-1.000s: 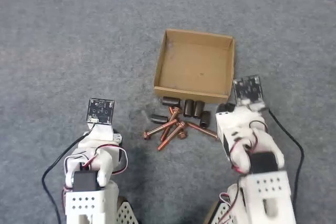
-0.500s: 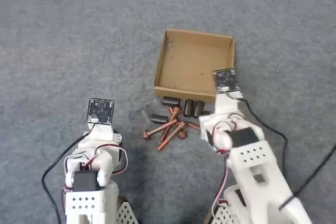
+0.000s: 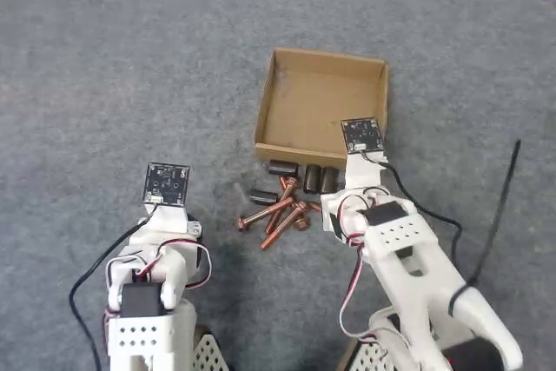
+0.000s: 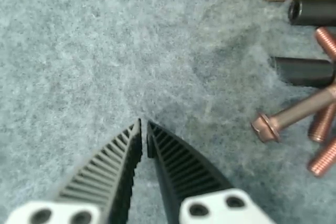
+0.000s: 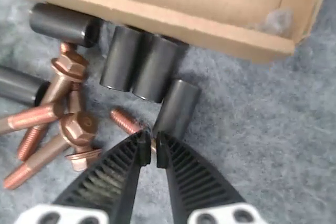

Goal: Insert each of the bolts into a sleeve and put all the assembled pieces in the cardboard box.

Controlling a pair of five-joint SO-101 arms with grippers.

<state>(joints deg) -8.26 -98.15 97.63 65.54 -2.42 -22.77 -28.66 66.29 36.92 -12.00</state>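
The copper-coloured metal bolts [image 3: 280,211] lie in a loose heap in the middle of the high view. They have six-sided heads and long ridged stems, and some lie across each other. The short dark tube-shaped sleeves [image 3: 311,178] lie just above the heap and beside it. Two of them rest side by side against the front wall of the box. I see no bolt inside any sleeve.

The shallow brown cardboard box [image 3: 317,106] sits in the upper middle of the high view. It has no bolts or sleeves in it. So I think the job has not really started, and every bolt has yet to go in a sleeve and then in the box.

The right gripper [image 5: 149,144] hangs right over the heap. Its tips are pinched together above the stem of one bolt, next to one sleeve [image 5: 176,109], and it seems to hold nothing.

The left gripper [image 4: 143,127] is pinched together too and holds nothing. It is over bare grey carpet [image 3: 130,84] at the lower left of the high view, a little way from the bolts.
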